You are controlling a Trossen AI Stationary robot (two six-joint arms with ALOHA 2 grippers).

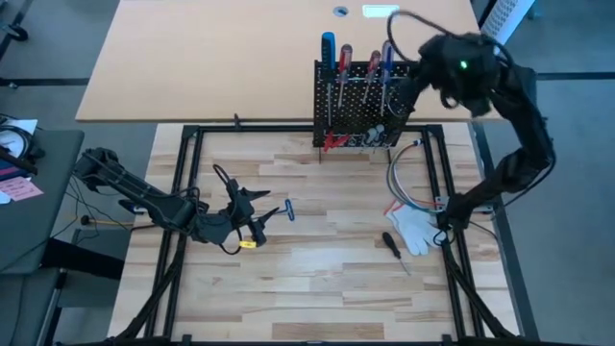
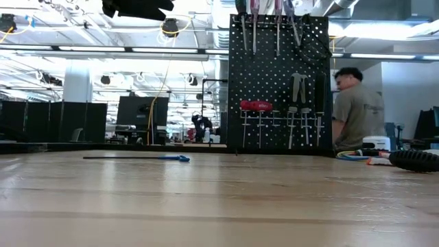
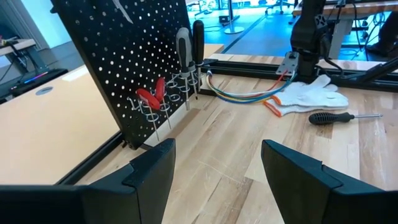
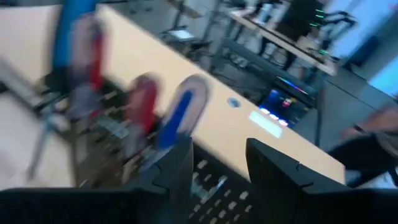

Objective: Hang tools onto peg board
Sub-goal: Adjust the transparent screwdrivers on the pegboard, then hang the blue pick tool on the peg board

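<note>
Right gripper [image 4: 217,163] sits up at the peg board's [image 1: 360,115] top edge, roughly 1 o'clock on the table in the high view. Its wrist picture is smeared, so hedge: the fingers [image 4: 177,165] look parted with nothing between them, right next to a blue-handled screwdriver [image 4: 180,112]; can't tell if they touch it.

Left gripper [image 3: 214,165] hovers well above the wood at about 8 o'clock, jaws spread, empty, facing the board.

Peg board stands upright at 12 o'clock, on the seam between the light wood top and the tan tabletop [image 1: 221,58]. Hanging on it:
- four screwdrivers along the top edge, handles up: blue [image 1: 329,48], red [image 1: 344,58], red [image 1: 374,62], blue [image 1: 386,53]
- red-handled pliers [image 3: 151,98] on the bottom hook row, at the board's left end as the high view shows it
- two black-handled screwdrivers [image 3: 189,46] on the hooks just beside the pliers

Still on the table:
- a slim blue T-handled tool [image 1: 285,211] near centre, just beside the left gripper's fingertips
- black-handled screwdriver [image 1: 392,245] at 4 o'clock, just beside a white glove [image 1: 413,226]
- coiled cable [image 1: 408,173] at 2 o'clock, between board and glove

Person in a grey shirt [image 2: 357,113] behind the board in the low view.
</note>
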